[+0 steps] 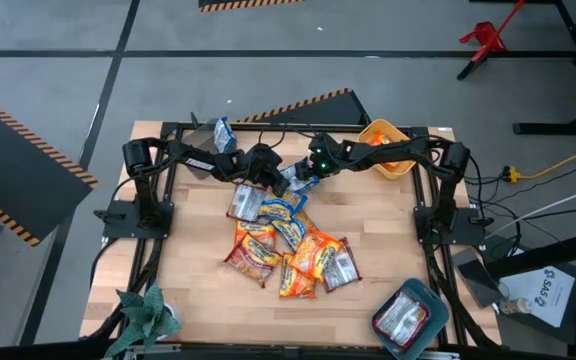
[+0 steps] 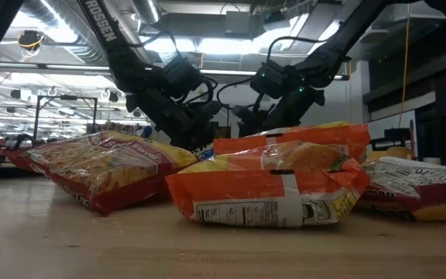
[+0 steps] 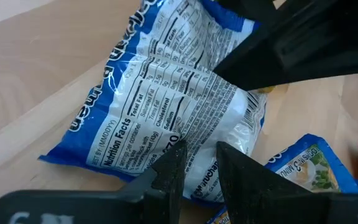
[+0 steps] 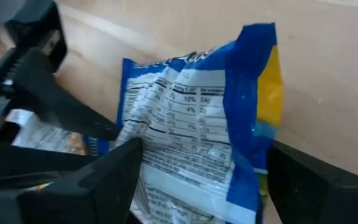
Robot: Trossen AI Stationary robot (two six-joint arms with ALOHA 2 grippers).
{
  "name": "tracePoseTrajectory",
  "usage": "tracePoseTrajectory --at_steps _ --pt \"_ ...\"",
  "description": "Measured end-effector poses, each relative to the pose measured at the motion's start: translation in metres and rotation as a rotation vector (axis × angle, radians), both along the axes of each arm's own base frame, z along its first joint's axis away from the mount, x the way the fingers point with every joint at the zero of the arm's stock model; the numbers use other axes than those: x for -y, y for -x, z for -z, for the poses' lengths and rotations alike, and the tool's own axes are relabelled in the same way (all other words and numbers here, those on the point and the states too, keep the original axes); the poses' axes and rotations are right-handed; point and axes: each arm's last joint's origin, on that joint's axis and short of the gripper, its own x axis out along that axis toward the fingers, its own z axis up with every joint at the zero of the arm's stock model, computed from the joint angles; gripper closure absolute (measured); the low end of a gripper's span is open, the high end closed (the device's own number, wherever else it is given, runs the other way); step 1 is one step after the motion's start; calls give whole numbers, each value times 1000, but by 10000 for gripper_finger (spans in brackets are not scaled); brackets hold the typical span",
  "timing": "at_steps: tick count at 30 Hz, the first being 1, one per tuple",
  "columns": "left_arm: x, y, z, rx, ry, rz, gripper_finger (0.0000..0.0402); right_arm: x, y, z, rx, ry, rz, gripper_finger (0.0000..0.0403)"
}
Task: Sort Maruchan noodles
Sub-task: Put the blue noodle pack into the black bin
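Observation:
A pile of Maruchan noodles [image 1: 288, 250], orange, blue and silver-red packets, lies mid-table. At its far edge is one blue-and-white packet [image 1: 294, 180], printed back up [image 3: 166, 106]. My left gripper [image 1: 273, 174] comes at it from the table's left and is shut on its edge. My right gripper [image 1: 305, 177] comes from the right and is closing, still mostly open, a finger on either side of the packet [image 4: 197, 143], touching nothing that I can see. My left gripper pinches the blue packet's white end edge [image 3: 199, 182] between its two fingers. The fingers [image 3: 174, 167] slant down from the table's left. The packet lies crumpled and tilted beyond them; whether it is clear of the table I cannot tell.
A yellow bin [image 1: 400, 162] with orange packets stands at the far right, a teal bin [image 1: 438, 310] with a silver packet at the near right, and a grey bin [image 1: 203, 150] with a blue packet at the far left. A green plant-like object [image 1: 148, 312] sits at the near left corner.

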Motion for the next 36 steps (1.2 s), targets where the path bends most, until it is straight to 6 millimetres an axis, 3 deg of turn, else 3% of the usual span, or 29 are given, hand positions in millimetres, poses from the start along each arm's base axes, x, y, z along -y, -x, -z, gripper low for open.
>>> tracePoseTrajectory --at_steps 5,14,18,26,36 --pt "0 0 1 -2 -1 0 312 -2 1 1 -12 -45 -2 151" --pt "0 3 -10 25 11 10 312 -2 2 -1 -7 -64 3 337" --pt "-2 7 -25 56 7 -7 312 -3 2 -2 -6 -66 1 390" --pt "1 21 -77 183 -6 -37 312 -2 1 -33 73 -15 9 395" --pt "22 71 -181 529 -40 -102 312 5 -32 -112 280 195 -40 398"
